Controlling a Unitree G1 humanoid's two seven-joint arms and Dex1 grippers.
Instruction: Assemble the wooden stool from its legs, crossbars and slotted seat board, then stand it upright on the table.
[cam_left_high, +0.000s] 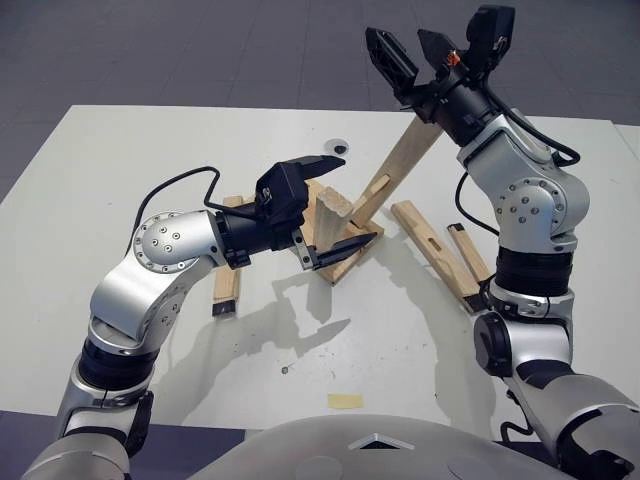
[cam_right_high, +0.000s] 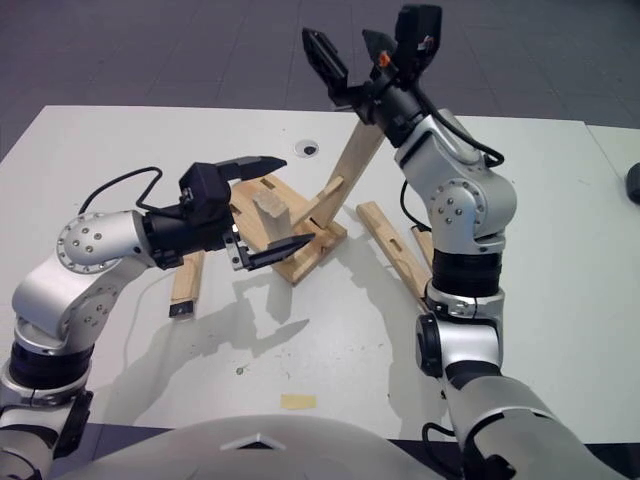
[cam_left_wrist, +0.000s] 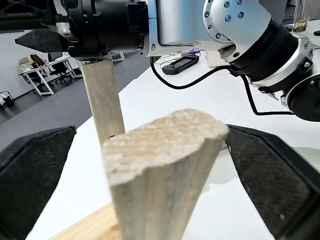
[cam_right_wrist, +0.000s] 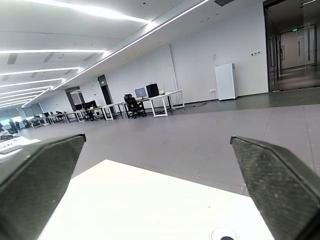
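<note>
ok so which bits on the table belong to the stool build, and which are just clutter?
Job:
- slotted board
- short upright piece, between the fingers of the open left gripper
- long tilted leg
- loose leg on the left
- loose leg on the right
- thinner bar beside it

Lying about:
- yellow tape scrap

The left arm and right arm are silver rounded shells with black bands between segments and rings of small screws on the joint discs. A black cable trails along each. The left gripper and right gripper are black with tapered fingers. There is an orange mark by the right wrist.
</note>
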